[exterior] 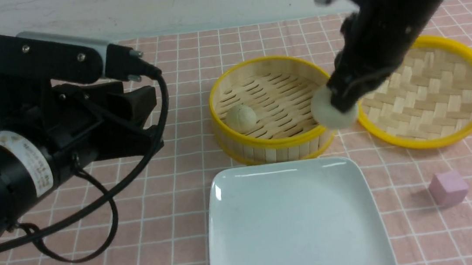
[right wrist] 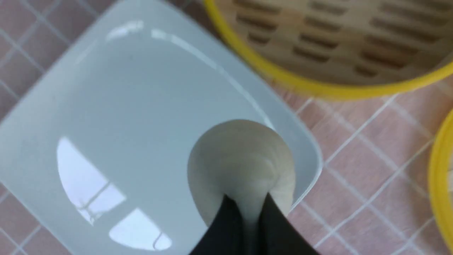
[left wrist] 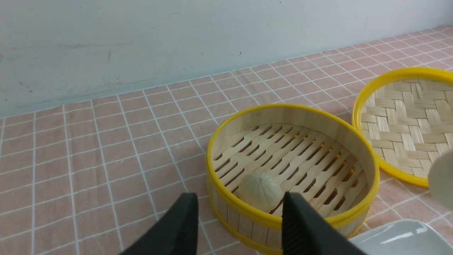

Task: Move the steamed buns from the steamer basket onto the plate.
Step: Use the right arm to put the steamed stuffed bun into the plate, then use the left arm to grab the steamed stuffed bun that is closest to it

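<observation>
Right gripper point(exterior: 344, 104) (with bun point(exterior: 330, 116)) above tablecloth point(exterior: 158, 228)

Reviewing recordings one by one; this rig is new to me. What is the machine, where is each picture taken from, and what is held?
A robot with two arms. The front picture looks forward from between them; the other two come from cameras on each wrist. On a pink checked cloth sit a bamboo steamer basket with one bun inside, a woven lid, a white plate and a pink cube. The right arm's fingers pinch the second bun in the air by the basket's rim. The left arm's fingers stand open and empty, facing the basket.
</observation>
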Robot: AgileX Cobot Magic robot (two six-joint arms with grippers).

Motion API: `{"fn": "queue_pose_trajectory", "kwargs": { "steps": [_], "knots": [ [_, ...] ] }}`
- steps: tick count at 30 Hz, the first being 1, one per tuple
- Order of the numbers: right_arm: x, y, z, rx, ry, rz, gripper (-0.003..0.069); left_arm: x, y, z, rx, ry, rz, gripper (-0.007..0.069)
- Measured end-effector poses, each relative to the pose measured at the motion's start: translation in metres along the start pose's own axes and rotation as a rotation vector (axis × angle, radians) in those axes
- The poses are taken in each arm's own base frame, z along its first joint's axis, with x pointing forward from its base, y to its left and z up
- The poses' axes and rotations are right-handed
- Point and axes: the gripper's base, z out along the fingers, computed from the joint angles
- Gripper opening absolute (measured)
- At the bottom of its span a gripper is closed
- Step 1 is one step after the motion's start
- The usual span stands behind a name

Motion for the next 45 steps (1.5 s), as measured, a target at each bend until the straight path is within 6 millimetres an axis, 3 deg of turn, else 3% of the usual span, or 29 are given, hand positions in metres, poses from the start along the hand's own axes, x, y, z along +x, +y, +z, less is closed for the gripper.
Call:
{"fn": "queue_pose_trajectory", "kwargs": {
  "steps": [6,11,15,18,20,22,23,24,27,30,32,35,36,38,40,41,44,45],
  "knots": [
    [0.019,-0.008,0.062,0.015,0.030,-0.049,0.0023,0.000,0.000,0.000,-0.001,0.001,0.001,0.0351],
    [0.026,-0.015,0.098,0.001,0.082,-0.059,0.0023,0.000,0.000,0.000,0.000,0.001,0.003,0.0351],
    [0.028,-0.018,0.114,-0.018,0.112,-0.048,0.0025,0.000,0.000,0.000,0.000,0.001,0.003,0.0351],
    [0.028,-0.017,0.114,-0.036,0.107,-0.048,0.0062,0.001,0.000,0.000,-0.005,0.006,0.003,0.0351],
    [0.027,-0.016,0.111,-0.040,0.098,-0.067,0.0115,0.001,0.001,0.000,-0.008,0.009,0.003,0.0351],
    [0.026,-0.014,0.106,-0.039,0.085,-0.077,0.0242,0.001,0.001,0.000,-0.013,0.014,0.003,0.0351],
    [0.026,-0.014,0.106,-0.038,0.083,-0.077,0.0256,0.001,0.001,0.000,-0.013,0.015,0.003,0.0351],
    [0.025,-0.013,0.100,-0.034,0.066,-0.079,0.0357,0.001,0.001,0.000,-0.015,0.016,0.003,0.0351],
    [0.023,-0.009,0.086,-0.026,0.029,-0.071,0.0555,0.002,0.001,0.000,-0.015,0.017,0.003,0.0351],
    [0.021,-0.004,0.062,-0.004,-0.035,-0.068,0.0662,0.002,0.001,0.000,-0.015,0.017,0.003,0.0351],
    [0.020,-0.002,0.053,0.007,-0.065,-0.067,0.0668,0.002,0.001,0.000,-0.015,0.017,0.008,0.0351],
    [0.016,0.007,0.013,0.056,-0.206,-0.064,0.0639,0.002,0.001,0.000,-0.014,0.018,0.025,0.0351],
    [0.016,0.007,0.013,0.058,-0.209,-0.065,0.0636,0.002,0.001,0.000,-0.014,0.018,0.026,0.0351],
    [0.017,0.014,-0.022,0.106,-0.334,-0.059,0.0587,0.003,0.001,0.002,-0.013,0.024,0.028,0.0351],
    [0.020,0.019,-0.043,0.137,-0.397,-0.061,0.0568,0.004,0.001,0.004,-0.011,0.030,0.029,0.0351],
    [0.027,0.027,-0.074,0.183,-0.488,-0.070,0.0548,0.006,0.001,0.008,-0.002,0.037,0.028,0.0351],
    [0.037,0.036,-0.104,0.220,-0.572,-0.076,0.0542,0.006,0.000,0.014,0.007,0.041,0.027,0.0351],
    [0.047,0.043,-0.124,0.240,-0.623,-0.080,0.0539,0.005,0.000,0.020,0.013,0.044,0.021,0.0351]
  ]
}}
